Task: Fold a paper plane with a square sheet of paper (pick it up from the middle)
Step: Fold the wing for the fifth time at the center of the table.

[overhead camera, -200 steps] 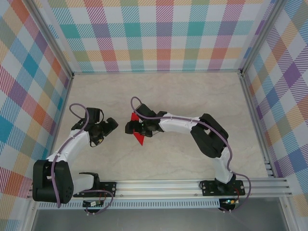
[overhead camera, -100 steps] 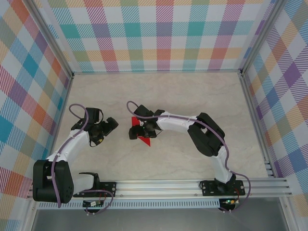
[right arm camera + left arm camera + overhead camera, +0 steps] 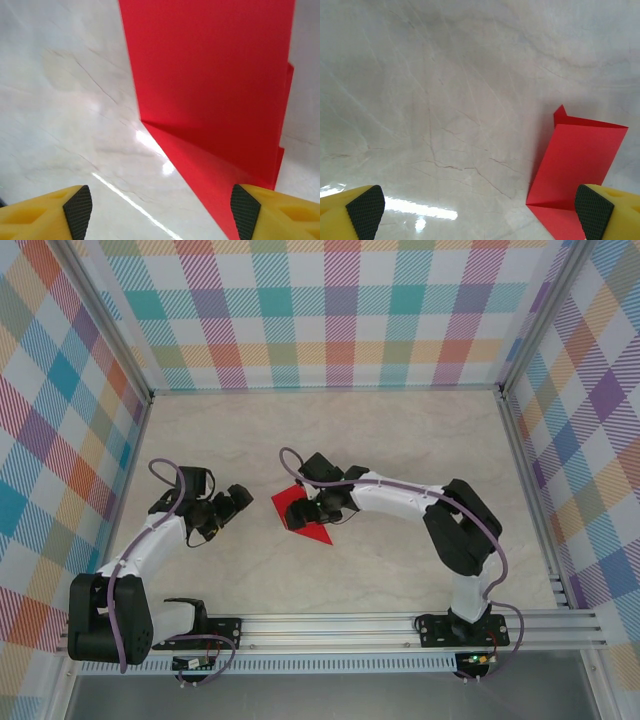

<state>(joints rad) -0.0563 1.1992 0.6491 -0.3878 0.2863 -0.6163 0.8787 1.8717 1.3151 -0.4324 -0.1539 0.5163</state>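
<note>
Right, left gripper (image 3: 480, 207) is wide open, nothing between its pads, low over the table (image 3: 400, 430). Just to its right lies the red sheet (image 3: 289, 508), partly folded with visible creases, near mid-table. Right gripper (image 3: 160, 210) hangs directly over the sheet, jaws spread, not clamping it.

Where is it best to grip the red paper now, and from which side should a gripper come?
Probably the left edge of the red paper, from the left, with the open left gripper that faces it. It lies folded and almost flat; a shadow beside that edge suggests it is slightly raised.
</note>
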